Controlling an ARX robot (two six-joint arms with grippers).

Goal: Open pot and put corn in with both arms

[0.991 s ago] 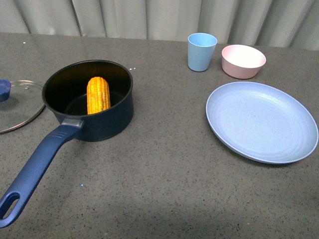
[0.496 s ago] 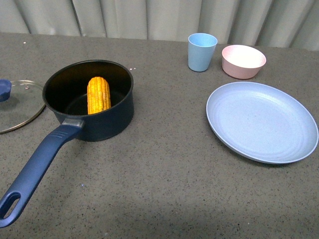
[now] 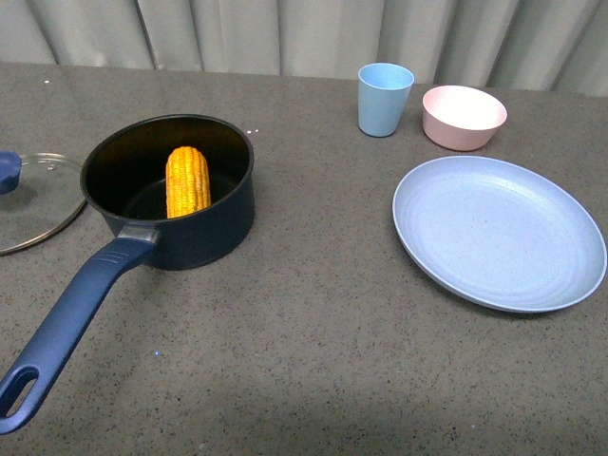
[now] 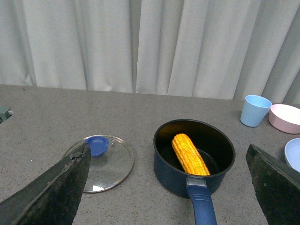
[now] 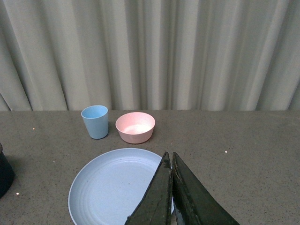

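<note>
one corn [image 3: 187, 180] lies in the one pot [image 3: 204, 226]; one lid [image 3: 36, 199] rests at its 9 o'clock, with one cup [image 3: 384, 99], bowl [image 3: 464, 116] and plate [image 3: 499, 231] on the counter [image 3: 313, 342]. left tool [image 4: 164, 187] spread wide and empty. right tool [image 5: 169, 197] pressed closed on nothing.

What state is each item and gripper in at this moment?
Pot: open, upright, corn inside.
Corn: lying in the pot, leaning on its wall.
Lid: off, flat on the table beside the pot.
Cup: upright; contents not visible.
Bowl: upright, empty.
Plate: empty.
Left gripper: open, holding nothing.
Right gripper: shut, holding nothing.
</note>
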